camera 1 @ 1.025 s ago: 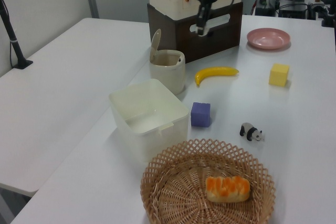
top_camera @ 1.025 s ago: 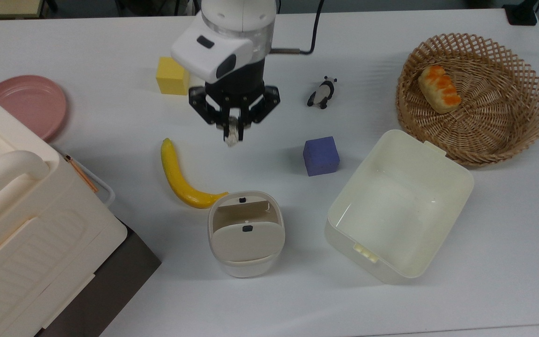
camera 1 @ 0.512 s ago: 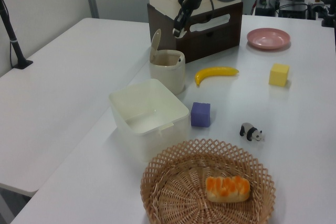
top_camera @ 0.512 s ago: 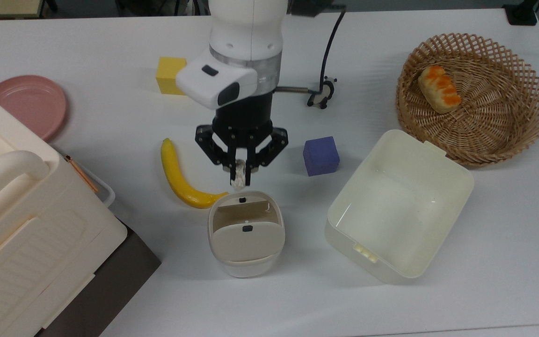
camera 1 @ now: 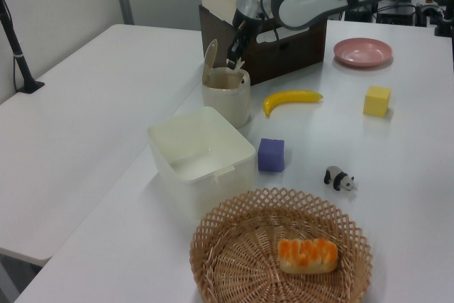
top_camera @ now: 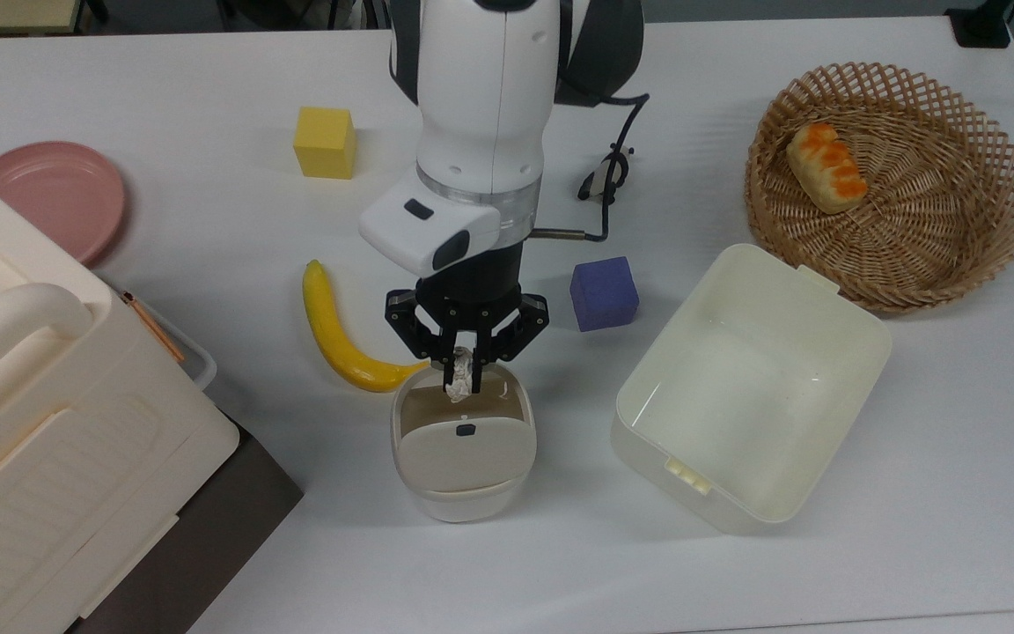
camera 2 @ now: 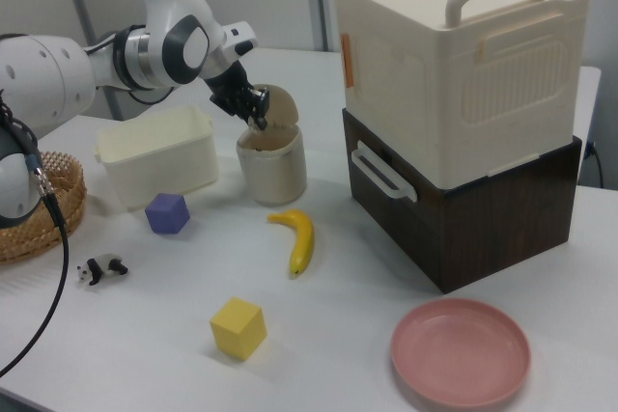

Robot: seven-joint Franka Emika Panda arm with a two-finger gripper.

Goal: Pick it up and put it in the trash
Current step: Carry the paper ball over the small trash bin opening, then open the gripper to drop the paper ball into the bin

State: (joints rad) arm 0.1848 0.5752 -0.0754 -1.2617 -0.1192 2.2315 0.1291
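Note:
My gripper (top_camera: 465, 374) is shut on the paper wad (top_camera: 461, 385), a small crumpled off-white lump between the black fingers. It hangs over the open mouth of the beige bin (top_camera: 401, 440), at the far side of the opening in the top view. The tan flap lid (top_camera: 463, 453) with its dark button is tipped back. In the left view the gripper (camera 1: 234, 54) points down at the bin (camera 1: 227, 101), whose lid (camera 1: 210, 58) stands upright. The right view shows the gripper (camera 2: 256, 121) just above the bin (camera 2: 272, 171).
A banana (top_camera: 331, 330) lies touching the bin's left in the top view; a purple cube (top_camera: 604, 293) and a cream tub (top_camera: 639, 445) sit to its right. Farther off are a wicker basket (top_camera: 1013, 176) with bread, a panda figure (top_camera: 599, 180), a yellow cube (top_camera: 324, 143), a pink plate (top_camera: 49, 198) and a tall storage box (top_camera: 32, 423).
The arm has carried the wad from near the yellow cube, past the banana, down the top view to a spot over the bin's opening. The fingers stayed shut on it.

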